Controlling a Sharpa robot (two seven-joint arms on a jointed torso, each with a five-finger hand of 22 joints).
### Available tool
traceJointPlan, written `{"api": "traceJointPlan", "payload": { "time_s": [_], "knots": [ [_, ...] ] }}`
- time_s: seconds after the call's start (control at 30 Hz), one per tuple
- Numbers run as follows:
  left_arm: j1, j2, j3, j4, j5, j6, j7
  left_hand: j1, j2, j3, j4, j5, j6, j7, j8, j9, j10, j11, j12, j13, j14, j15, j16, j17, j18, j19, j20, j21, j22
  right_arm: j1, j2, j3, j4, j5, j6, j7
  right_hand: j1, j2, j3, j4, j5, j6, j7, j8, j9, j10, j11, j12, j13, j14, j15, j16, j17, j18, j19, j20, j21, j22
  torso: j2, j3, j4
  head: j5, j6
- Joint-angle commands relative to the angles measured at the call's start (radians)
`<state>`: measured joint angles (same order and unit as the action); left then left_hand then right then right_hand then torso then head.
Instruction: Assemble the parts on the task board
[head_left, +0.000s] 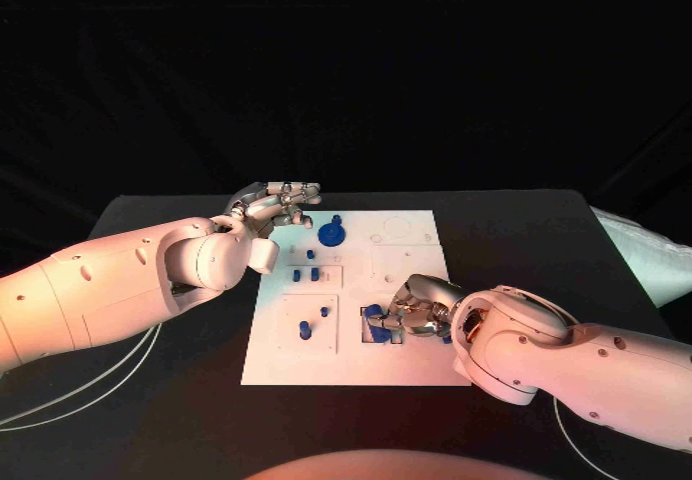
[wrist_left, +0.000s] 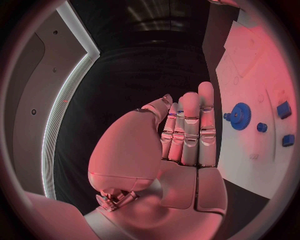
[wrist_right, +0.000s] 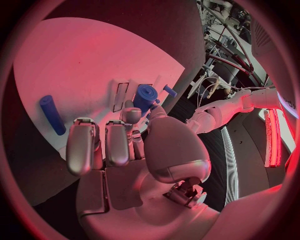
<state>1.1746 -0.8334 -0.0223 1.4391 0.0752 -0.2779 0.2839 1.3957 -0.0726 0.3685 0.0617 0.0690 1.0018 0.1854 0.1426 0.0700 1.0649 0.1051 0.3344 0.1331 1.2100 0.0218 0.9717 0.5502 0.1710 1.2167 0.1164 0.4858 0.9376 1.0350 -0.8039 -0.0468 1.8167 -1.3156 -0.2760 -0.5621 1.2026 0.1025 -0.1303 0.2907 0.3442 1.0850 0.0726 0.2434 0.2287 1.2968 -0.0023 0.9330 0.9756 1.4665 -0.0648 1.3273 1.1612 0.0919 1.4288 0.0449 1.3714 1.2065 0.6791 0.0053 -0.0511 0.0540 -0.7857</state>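
The white task board (head_left: 411, 262) lies in the middle of the black table. A blue gear (head_left: 333, 236) (wrist_left: 239, 115) stands near its far left corner, with small blue pegs (head_left: 306, 273) (wrist_left: 284, 109) nearer me. My left hand (head_left: 274, 210) (wrist_left: 187, 135) hovers at the board's far left corner, beside the gear, fingers straight and together, holding nothing. My right hand (head_left: 414, 311) (wrist_right: 122, 145) is low over the board's near right part. Its thumb and a finger pinch a short blue cylinder (head_left: 375, 318) (wrist_right: 145, 96) over the left of two slots.
A long blue peg (wrist_right: 52, 114) lies flat on the board beside my right hand. Two more blue pegs (head_left: 306, 328) stand in the near left panel. A pale bag (head_left: 642, 255) lies at the table's right edge.
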Motion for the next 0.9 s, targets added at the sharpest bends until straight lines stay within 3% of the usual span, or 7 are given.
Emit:
{"api": "traceJointPlan", "payload": {
  "time_s": [0.03, 0.07, 0.27, 0.33, 0.53, 0.63, 0.9],
  "knots": [
    [0.000, 0.002, 0.001, 0.002, -0.001, 0.019, 0.005, -0.006, 0.004, -0.005, 0.002, -0.005, -0.007, -0.003, 0.006, -0.001, -0.005, 0.000, 0.003, 0.001, -0.009, -0.001, -0.002, -0.001, 0.011, 0.003, 0.004, -0.003, -0.001, -0.002, 0.003, 0.000, -0.004, -0.011, 0.008, -0.002, -0.020, 0.000, -0.015, 0.001, -0.012, -0.002, 0.006, -0.005, 0.004, -0.001, 0.003, -0.001, 0.003, 0.043, -0.005, 0.005, -0.001, -0.019, 0.004, -0.005, 0.003, 0.001, 0.000, 0.0003, 0.0002, 0.001, -0.001],
    [-0.001, 0.002, 0.001, 0.002, -0.001, 0.019, 0.005, -0.006, 0.004, -0.005, 0.002, -0.005, -0.007, -0.003, 0.006, -0.001, -0.005, 0.000, 0.003, 0.001, -0.009, -0.001, -0.002, -0.001, 0.011, 0.003, 0.004, -0.003, -0.001, -0.002, 0.005, 0.000, -0.005, -0.012, 0.007, -0.001, -0.029, 0.001, -0.022, 0.001, -0.026, -0.002, 0.006, -0.005, 0.006, -0.001, 0.003, -0.003, 0.004, 0.043, -0.005, 0.005, -0.001, -0.019, 0.004, -0.005, 0.003, 0.001, 0.000, 0.0003, 0.0002, 0.001, -0.001],
    [-0.001, 0.003, 0.001, 0.001, -0.001, 0.021, 0.004, -0.006, 0.004, -0.006, 0.002, -0.005, -0.007, -0.003, 0.007, -0.001, -0.006, 0.000, 0.004, 0.001, -0.010, 0.000, -0.002, -0.001, 0.011, 0.003, 0.004, -0.003, -0.001, -0.003, 0.011, 0.000, -0.011, -0.031, -0.010, 0.000, -0.130, -0.005, -0.110, 0.001, -0.246, -0.015, 0.011, -0.015, 0.025, -0.032, 0.008, -0.078, -0.036, 0.039, -0.001, -0.002, -0.011, -0.017, -0.003, -0.002, -0.005, -0.009, -0.001, 0.0003, 0.0001, 0.001, -0.001],
    [-0.001, 0.003, 0.001, 0.001, -0.001, 0.021, 0.004, -0.006, 0.004, -0.006, 0.002, -0.005, -0.007, -0.003, 0.007, -0.001, -0.006, 0.000, 0.004, 0.001, -0.010, 0.000, -0.002, -0.001, 0.011, 0.003, 0.004, -0.003, -0.001, -0.003, 0.011, 0.000, -0.011, -0.039, -0.014, 0.002, -0.151, -0.012, -0.134, 0.001, -0.282, -0.020, 0.013, -0.018, 0.029, -0.046, 0.010, -0.109, -0.056, 0.038, 0.000, -0.005, -0.014, -0.016, -0.006, -0.001, -0.008, -0.014, 0.000, 0.0006, 0.0003, 0.001, -0.001],
    [-0.001, 0.002, 0.001, 0.001, -0.001, 0.021, 0.003, -0.006, 0.004, -0.006, 0.002, -0.005, -0.007, -0.003, 0.007, -0.001, -0.006, 0.000, 0.004, 0.001, -0.010, 0.000, -0.002, -0.001, 0.011, 0.003, 0.004, -0.003, -0.001, -0.004, 0.002, 0.000, -0.002, -0.073, -0.024, 0.010, -0.157, -0.020, -0.152, -0.003, -0.281, -0.024, 0.015, -0.021, 0.036, -0.055, 0.012, -0.135, -0.071, 0.037, 0.002, -0.008, -0.017, -0.015, -0.009, 0.001, -0.011, -0.018, 0.000, 0.0004, 0.0006, 0.000, -0.002],
    [-0.001, 0.001, 0.001, 0.002, -0.001, 0.021, 0.003, -0.006, 0.004, -0.006, 0.002, -0.005, -0.007, -0.003, 0.007, -0.001, -0.006, 0.000, 0.004, 0.001, -0.010, 0.000, -0.002, -0.001, 0.011, 0.003, 0.004, -0.003, -0.001, -0.006, -0.005, 0.000, 0.005, -0.086, -0.018, 0.017, -0.095, -0.021, -0.144, -0.023, -0.244, -0.024, 0.014, -0.022, 0.043, -0.050, 0.012, -0.136, -0.065, 0.037, 0.002, -0.009, -0.016, -0.015, -0.009, 0.001, -0.012, -0.019, 0.000, 0.0008, 0.0010, 0.000, -0.003],
    [-0.001, 0.001, 0.001, 0.001, -0.001, 0.021, 0.003, -0.006, 0.004, -0.006, 0.002, -0.005, -0.007, -0.003, 0.007, -0.001, -0.006, 0.000, 0.004, 0.001, -0.010, 0.000, -0.002, -0.001, 0.011, 0.003, 0.004, -0.003, -0.001, -0.010, -0.007, 0.000, 0.017, -0.122, 0.026, 0.029, 0.068, -0.022, -0.119, -0.097, -0.268, -0.021, 0.012, -0.021, 0.062, -0.027, 0.009, -0.106, -0.024, 0.039, 0.000, -0.007, -0.013, -0.016, -0.005, 0.000, -0.008, -0.011, -0.001, 0.0009, 0.0004, 0.001, -0.003]
  ]
}}
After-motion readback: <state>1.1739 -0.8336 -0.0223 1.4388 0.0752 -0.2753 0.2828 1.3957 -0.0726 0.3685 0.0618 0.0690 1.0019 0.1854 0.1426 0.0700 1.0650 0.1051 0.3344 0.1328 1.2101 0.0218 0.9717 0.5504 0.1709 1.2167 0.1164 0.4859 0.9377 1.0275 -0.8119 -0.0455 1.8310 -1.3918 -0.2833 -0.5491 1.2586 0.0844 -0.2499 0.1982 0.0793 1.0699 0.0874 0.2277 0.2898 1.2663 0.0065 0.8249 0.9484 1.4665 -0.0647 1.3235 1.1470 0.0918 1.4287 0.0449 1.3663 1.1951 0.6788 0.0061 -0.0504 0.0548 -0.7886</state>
